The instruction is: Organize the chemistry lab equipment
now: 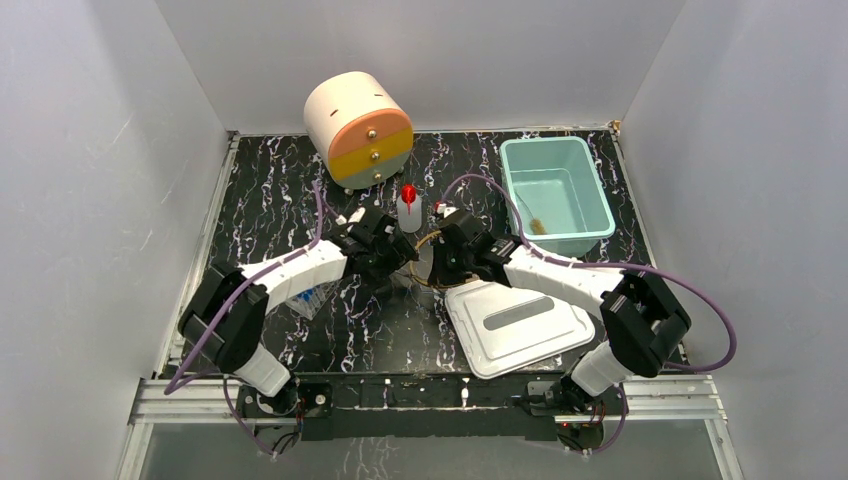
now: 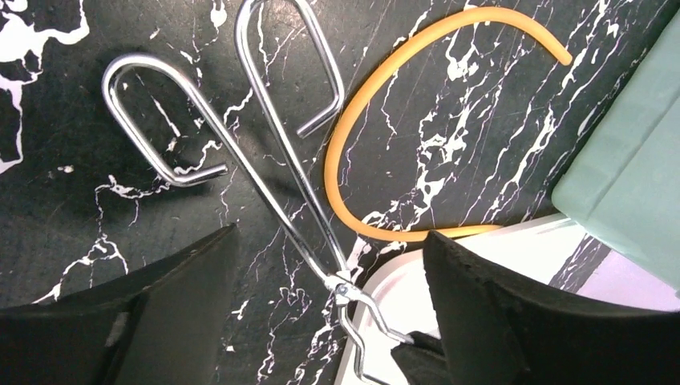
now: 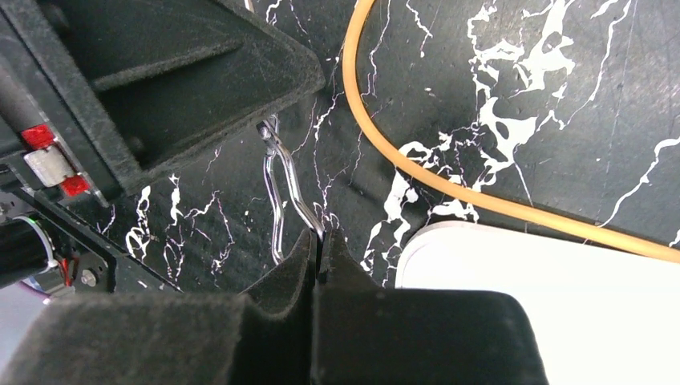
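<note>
The metal forceps (image 2: 273, 152) are held up above the black marbled table, loop handles pointing away and crooked tips in the air at my right gripper. My left gripper (image 2: 329, 233) hangs open over the forceps' pivot, one finger on each side, touching nothing. My right gripper (image 3: 322, 238) is shut on one forceps (image 3: 277, 180) tip. The tan tubing (image 2: 369, 120) curves just beside them. In the top view both grippers, left (image 1: 385, 262) and right (image 1: 447, 262), meet mid-table in front of the white squeeze bottle (image 1: 408, 210).
The teal bin (image 1: 590, 190) stands at the back right with a brush (image 1: 538, 222) inside. Its white lid (image 1: 515, 325) lies in front of the right arm. The drum-shaped drawer unit (image 1: 358, 128) sits at the back. A clear tube rack (image 1: 310, 298) peeks out under the left arm.
</note>
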You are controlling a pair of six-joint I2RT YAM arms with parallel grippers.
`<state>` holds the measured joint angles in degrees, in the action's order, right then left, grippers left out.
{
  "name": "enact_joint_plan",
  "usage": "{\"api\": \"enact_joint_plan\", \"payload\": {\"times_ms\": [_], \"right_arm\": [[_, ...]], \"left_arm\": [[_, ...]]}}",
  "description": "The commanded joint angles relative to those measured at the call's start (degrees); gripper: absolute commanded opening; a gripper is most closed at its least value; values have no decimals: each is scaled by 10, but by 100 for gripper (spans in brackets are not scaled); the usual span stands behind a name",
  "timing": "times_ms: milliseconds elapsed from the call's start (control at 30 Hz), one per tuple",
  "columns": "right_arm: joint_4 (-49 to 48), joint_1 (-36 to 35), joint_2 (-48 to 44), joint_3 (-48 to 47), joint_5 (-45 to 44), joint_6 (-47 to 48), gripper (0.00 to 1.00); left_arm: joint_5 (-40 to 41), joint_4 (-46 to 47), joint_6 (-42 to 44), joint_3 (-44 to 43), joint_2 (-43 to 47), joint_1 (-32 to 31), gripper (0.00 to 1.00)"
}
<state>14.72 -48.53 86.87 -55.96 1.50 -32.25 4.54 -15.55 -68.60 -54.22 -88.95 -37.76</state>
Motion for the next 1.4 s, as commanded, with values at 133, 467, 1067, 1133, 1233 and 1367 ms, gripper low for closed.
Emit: {"api": "enact_joint_plan", "payload": {"times_ms": [133, 467, 1067, 1133, 1233, 1367], "right_arm": [[-8, -10, -25, -16, -11, -55, 0], [-15, -13, -33, -4, 5, -69, 0], [-71, -14, -97, 28, 46, -87, 48], [-71, -14, -90, 21, 48, -86, 53], [-87, -14, -76, 8, 68, -83, 58], [-114, -15, -56, -6, 113, -87, 60]], "left_arm": [[46, 17, 23, 9, -33, -13, 64], [72, 17, 52, -3, -58, -23, 18], [52, -31, 84, 11, 78, -23, 0], [50, -38, 82, 12, 98, -23, 0], [45, -42, 78, 8, 122, -23, 0], [36, -45, 82, -7, 134, -23, 0]]}}
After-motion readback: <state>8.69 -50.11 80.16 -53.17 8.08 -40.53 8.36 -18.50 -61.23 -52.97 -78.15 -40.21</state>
